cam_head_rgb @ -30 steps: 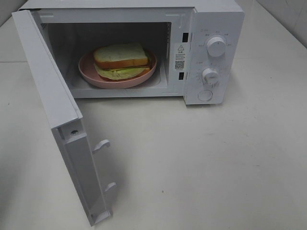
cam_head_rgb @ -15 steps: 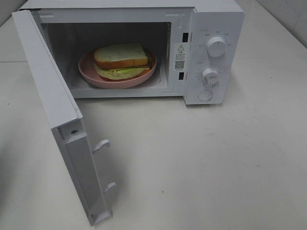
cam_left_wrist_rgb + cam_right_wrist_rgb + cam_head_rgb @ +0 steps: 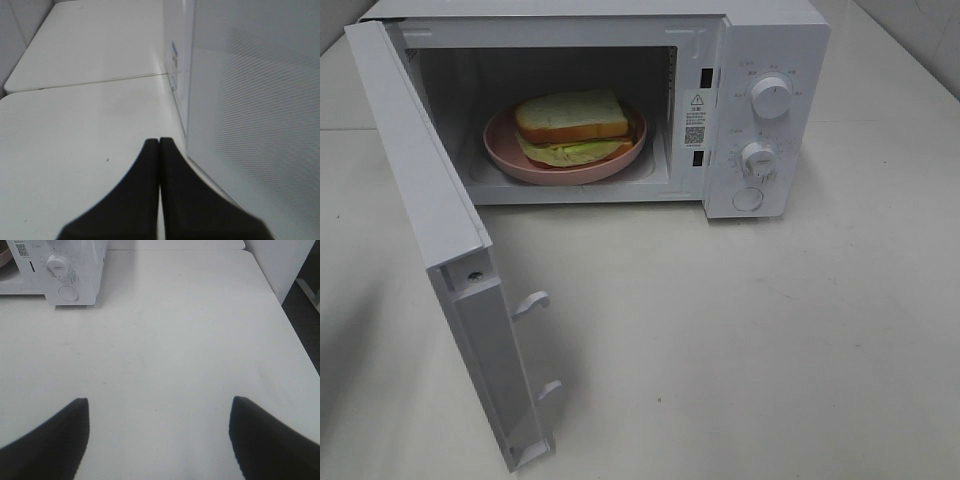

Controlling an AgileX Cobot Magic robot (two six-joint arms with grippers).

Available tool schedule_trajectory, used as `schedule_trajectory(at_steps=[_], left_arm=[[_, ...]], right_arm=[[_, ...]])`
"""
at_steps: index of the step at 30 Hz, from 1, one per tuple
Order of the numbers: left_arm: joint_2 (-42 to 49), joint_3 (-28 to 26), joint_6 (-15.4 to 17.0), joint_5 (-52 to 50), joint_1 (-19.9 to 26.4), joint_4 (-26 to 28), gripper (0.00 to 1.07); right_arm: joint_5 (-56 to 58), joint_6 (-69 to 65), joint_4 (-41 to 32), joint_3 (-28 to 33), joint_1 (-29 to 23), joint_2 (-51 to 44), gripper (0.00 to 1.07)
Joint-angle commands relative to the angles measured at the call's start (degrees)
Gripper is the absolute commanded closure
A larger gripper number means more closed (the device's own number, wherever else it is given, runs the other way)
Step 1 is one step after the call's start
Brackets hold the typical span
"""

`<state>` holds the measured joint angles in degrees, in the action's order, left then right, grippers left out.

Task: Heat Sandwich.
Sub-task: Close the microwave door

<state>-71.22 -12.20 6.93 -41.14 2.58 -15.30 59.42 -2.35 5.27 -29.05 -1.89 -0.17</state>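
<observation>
Likely soft and easily squashed, the sandwich (image 3: 570, 118) rests on a pink plate (image 3: 500, 150), better gripped by its rim; left gripper (image 3: 159, 142) closed, right gripper (image 3: 159, 401) agape and empty.

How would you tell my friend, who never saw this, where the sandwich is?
Find the big white microwave on the table; its door hangs open. Inside sits a round pink plate, and the sandwich lies on it. It is the only food there: pale bread with yellow-green filling, narrower than the plate.
</observation>
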Motion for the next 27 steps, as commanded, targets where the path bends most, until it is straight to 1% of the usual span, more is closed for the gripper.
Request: schedule_trajectory(at_steps=[1, 3, 5, 7, 8, 10, 12, 13, 16, 19, 22, 23, 26, 27], left_arm=[[-2.92, -0.06, 3.61, -6.02, 0.11, -5.44, 1.07], [-5.56, -0.06, 5.21, -9.28, 0.11, -8.14, 1.07], [-6.25, -0.11, 5.21, -10.03, -0.11, -8.48, 1.07], [-7.79, -0.8, 5.16, -10.6, -1.32, -8.54, 1.07], [-8.94, -1.6, 4.93, -10.6, -2.98, -8.31, 1.07], [-9.4, -2.06, 4.7, -10.6, -3.78, -8.14, 1.07], [-10.66, -2.75, 4.58, -10.6, -5.73, -7.85, 1.07], [-11.75, -3.32, 3.95, -10.71, -7.56, -7.56, 1.07], [-13.06, -3.84, 3.27, -11.06, -9.11, -7.56, 1.07], [-15.18, -5.16, 3.21, -11.8, -12.03, -7.51, 1.07], [-16.04, -5.84, 3.21, -11.75, -13.41, -7.22, 1.07], [-16.73, -6.3, 3.21, -11.8, -14.61, -6.82, 1.07], [-17.36, -6.93, 2.98, -11.69, -15.99, -6.02, 1.07], [-17.93, -7.62, 2.06, -11.75, -17.48, -4.13, 1.07]], right_arm=[[-0.69, -0.06, 0.0, 0.06, 0.34, -1.6, 0.33], [-0.69, -0.06, 0.0, 0.06, 0.34, -1.6, 0.33], [-0.69, -0.06, 0.0, 0.06, 0.34, -1.6, 0.33], [-0.69, -0.06, 0.0, 0.06, 0.34, -1.6, 0.33], [-0.69, -0.06, 0.0, 0.06, 0.34, -1.6, 0.33], [-0.69, -0.06, 0.0, 0.06, 0.34, -1.6, 0.33], [-0.69, -0.06, 0.0, 0.06, 0.34, -1.6, 0.33], [-0.69, 0.11, 0.0, 0.06, 0.34, -1.6, 0.33], [-0.69, 0.06, 0.0, 0.06, 0.34, -1.6, 0.35], [-0.69, 0.06, 0.0, 0.06, 0.34, -1.6, 0.36], [-0.69, 0.06, 0.0, 0.06, 0.34, -1.6, 0.36], [-0.69, 0.06, 0.0, 0.06, 0.34, -1.6, 0.36], [-0.69, 0.06, 0.0, 0.06, 0.34, -1.6, 0.36], [-0.69, 0.06, 0.0, 0.06, 0.34, -1.6, 0.36]])
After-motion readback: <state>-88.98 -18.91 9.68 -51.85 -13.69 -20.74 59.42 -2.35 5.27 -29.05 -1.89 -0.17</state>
